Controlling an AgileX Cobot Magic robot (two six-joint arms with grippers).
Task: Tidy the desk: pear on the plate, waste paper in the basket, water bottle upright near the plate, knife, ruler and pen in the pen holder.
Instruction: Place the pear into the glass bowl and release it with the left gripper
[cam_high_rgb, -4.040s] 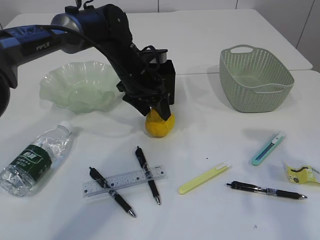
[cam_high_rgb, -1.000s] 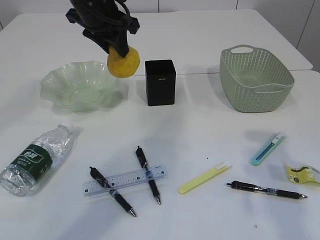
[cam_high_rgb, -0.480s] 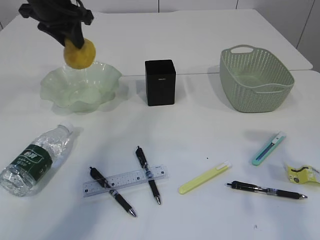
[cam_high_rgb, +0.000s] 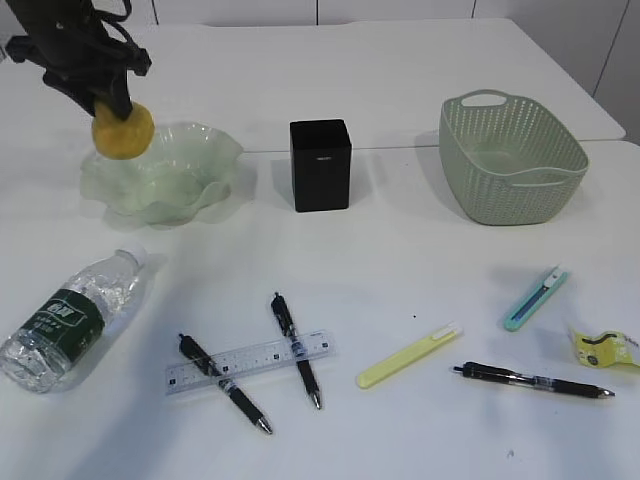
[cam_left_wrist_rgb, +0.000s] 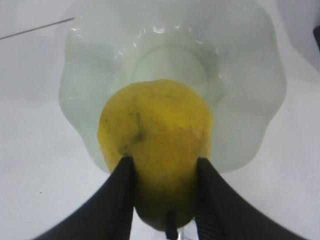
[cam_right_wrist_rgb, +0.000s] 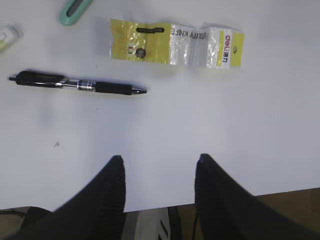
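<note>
My left gripper (cam_high_rgb: 112, 112) is shut on the yellow pear (cam_high_rgb: 124, 131), held stem-up above the left rim of the pale green plate (cam_high_rgb: 210, 160). In the left wrist view the fingers clamp the pear (cam_left_wrist_rgb: 155, 130) over the plate (cam_left_wrist_rgb: 245, 75). My right gripper (cam_right_wrist_rgb: 160, 160) is open and empty above the desk's front edge, short of a black pen (cam_right_wrist_rgb: 80, 84) and the waste paper (cam_right_wrist_rgb: 175, 42). The water bottle (cam_high_rgb: 72, 315) lies on its side. The ruler (cam_high_rgb: 248, 362) rests across two pens (cam_high_rgb: 295, 349). The pen holder (cam_high_rgb: 320, 165) and basket (cam_high_rgb: 510, 160) stand at the back.
A yellow-green knife (cam_high_rgb: 407, 356) and a teal knife (cam_high_rgb: 537, 297) lie at the front right, beside a black pen (cam_high_rgb: 530, 381) and the waste paper (cam_high_rgb: 603, 349). The desk's near edge shows under the right gripper.
The left gripper has carried the pear leftward and up, from beside the pen holder to over the plate's left rim. Nothing else has moved.
</note>
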